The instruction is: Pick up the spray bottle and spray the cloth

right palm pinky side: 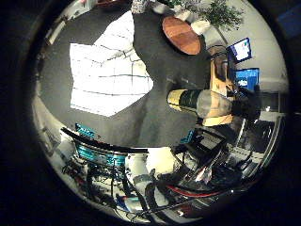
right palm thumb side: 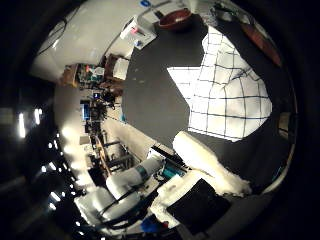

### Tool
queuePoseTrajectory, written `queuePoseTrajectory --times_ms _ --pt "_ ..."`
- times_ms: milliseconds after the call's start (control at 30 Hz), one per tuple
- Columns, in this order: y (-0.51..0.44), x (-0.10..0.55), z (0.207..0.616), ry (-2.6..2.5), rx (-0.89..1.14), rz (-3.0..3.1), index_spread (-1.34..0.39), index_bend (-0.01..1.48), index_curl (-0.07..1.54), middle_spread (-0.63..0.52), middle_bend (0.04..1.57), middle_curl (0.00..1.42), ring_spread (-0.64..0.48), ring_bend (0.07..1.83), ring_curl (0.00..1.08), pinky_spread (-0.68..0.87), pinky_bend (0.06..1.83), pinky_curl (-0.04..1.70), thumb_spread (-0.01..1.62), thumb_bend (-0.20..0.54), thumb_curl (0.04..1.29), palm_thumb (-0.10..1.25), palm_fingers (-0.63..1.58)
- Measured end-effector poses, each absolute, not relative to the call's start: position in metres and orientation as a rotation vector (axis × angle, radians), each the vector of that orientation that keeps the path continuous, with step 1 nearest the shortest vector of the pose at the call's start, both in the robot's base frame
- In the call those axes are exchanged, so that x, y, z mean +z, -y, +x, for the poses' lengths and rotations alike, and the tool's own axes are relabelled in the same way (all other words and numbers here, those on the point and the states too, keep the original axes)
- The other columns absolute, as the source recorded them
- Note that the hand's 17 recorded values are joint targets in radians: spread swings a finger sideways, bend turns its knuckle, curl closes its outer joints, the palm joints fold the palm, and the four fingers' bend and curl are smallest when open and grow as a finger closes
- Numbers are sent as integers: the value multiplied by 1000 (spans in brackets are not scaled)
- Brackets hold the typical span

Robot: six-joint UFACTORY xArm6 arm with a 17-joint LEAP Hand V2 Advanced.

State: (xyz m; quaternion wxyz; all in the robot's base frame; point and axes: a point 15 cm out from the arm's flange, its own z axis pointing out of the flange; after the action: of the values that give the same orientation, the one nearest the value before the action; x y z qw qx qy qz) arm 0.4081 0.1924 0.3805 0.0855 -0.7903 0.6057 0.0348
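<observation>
A white cloth with a dark grid pattern [right palm pinky side: 108,61] lies spread on the dark grey table [right palm pinky side: 165,71]; it also shows in the right thumb side palm view [right palm thumb side: 228,85]. The spray bottle [right palm pinky side: 193,99], clear with a yellow and dark label and a dark top, is at the table's edge, away from the cloth. My right hand [right palm thumb side: 205,165] is well above the table, away from both. Its white fingers [right palm thumb side: 130,188] stay at the edge of the view, relaxed, with nothing between them. Teal and white parts of the equipment beside the table show in the right little finger side palm view.
A brown oval bowl [right palm pinky side: 181,35] sits on the table beyond the cloth, next to a white box [right palm thumb side: 140,35]. Two lit screens [right palm pinky side: 245,64] and a plant [right palm pinky side: 221,11] stand past the table's edge. Cluttered shelves [right palm thumb side: 95,95] lie off the table's other side.
</observation>
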Motion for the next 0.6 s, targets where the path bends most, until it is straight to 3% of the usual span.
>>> queuePoseTrajectory --times_ms 600 --pt "-163 468 369 -1747 41 -2198 -252 177 325 142 186 303 201 200 256 413 262 315 1184 -17 323 618 196"
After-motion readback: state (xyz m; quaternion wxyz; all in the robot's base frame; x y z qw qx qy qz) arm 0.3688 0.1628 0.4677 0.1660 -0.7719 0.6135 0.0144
